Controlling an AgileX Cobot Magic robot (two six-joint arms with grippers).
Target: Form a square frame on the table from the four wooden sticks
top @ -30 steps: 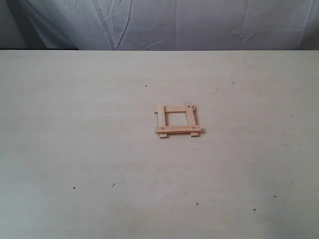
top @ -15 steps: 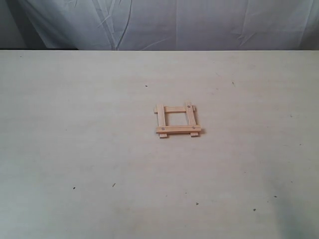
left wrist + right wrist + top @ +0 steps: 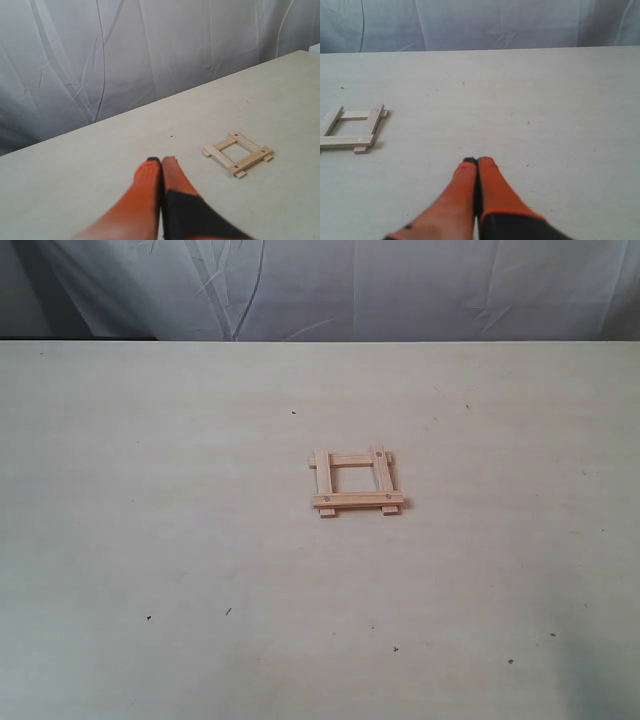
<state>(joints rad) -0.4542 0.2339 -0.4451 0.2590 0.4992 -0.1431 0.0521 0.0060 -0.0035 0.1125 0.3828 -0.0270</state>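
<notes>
Exterior view: the square frame (image 3: 358, 501) is pictured lying flat near the middle of the table (image 3: 150, 490), with no arm in shot and a creased pale curtain (image 3: 350, 285) hung behind.
Four wooden sticks: an open square is formed, the strips overlapped at the corners with ends left jutting slightly; the near strip (image 3: 357, 502), marked by a small dark hole near each end, is laid across the two side strips.
Left end effector (image 3: 161, 161): the orange fingers are shown pressed together with nothing between them, held above bare table and well apart from the frame.
Right end effector (image 3: 477, 161): likewise closed up and empty, with the frame (image 3: 346, 141) seen well off to one side.
Task stage: the frame is judged finished, with no stick left out of place.
Handling: the strips are judged light, stiff and thin, and probably only resting on one another, so a slight nudge could skew the square.
Where to take hold: if a correction were needed, a strip is best pinched across its narrow width at mid-length, away from the stacked corners; a jutting end is the alternative.
</notes>
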